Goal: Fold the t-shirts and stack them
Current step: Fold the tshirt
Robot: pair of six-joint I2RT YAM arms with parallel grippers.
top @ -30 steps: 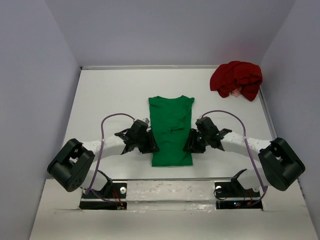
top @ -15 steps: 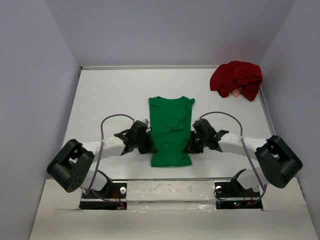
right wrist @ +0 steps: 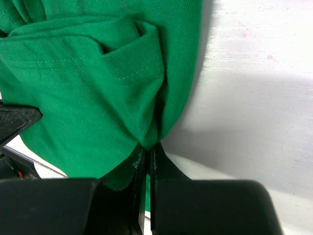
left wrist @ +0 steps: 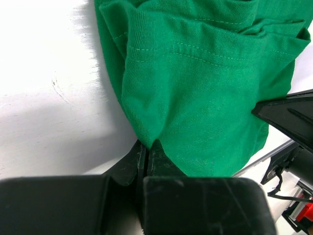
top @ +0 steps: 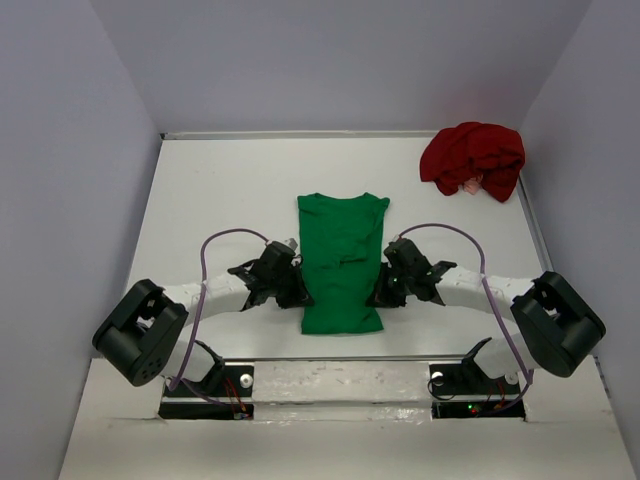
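1. The left claw [left wrist: 146, 149] is pressed together on the left edge of the green t-shirt [top: 342, 262], pinching a small fold of cloth between its tips.
2. The right claw [right wrist: 146, 147] is pressed together in the same way, pinching a fold at the shirt's right edge.
3. The green t-shirt lies on the white worktop [top: 220, 190], midway between its side walls. It is folded into a long narrow strip, with the collar end pointing away from the arm bases and the hem end near them.
4. The two claws grip the near half of that strip from opposite sides, roughly level with each other, and the whole width of the cloth lies between them.
5. In both wrist views a stitched hem runs across the cloth just beyond the pinch point. The gathered edge throws a shadow on the worktop beside it.
6. In the left wrist view a dark part of the right claw shows at the far side of the cloth.
7. The red t-shirt [top: 473, 158] sits in a crumpled heap in the far right corner of the worktop, well apart from the green t-shirt and both claws.
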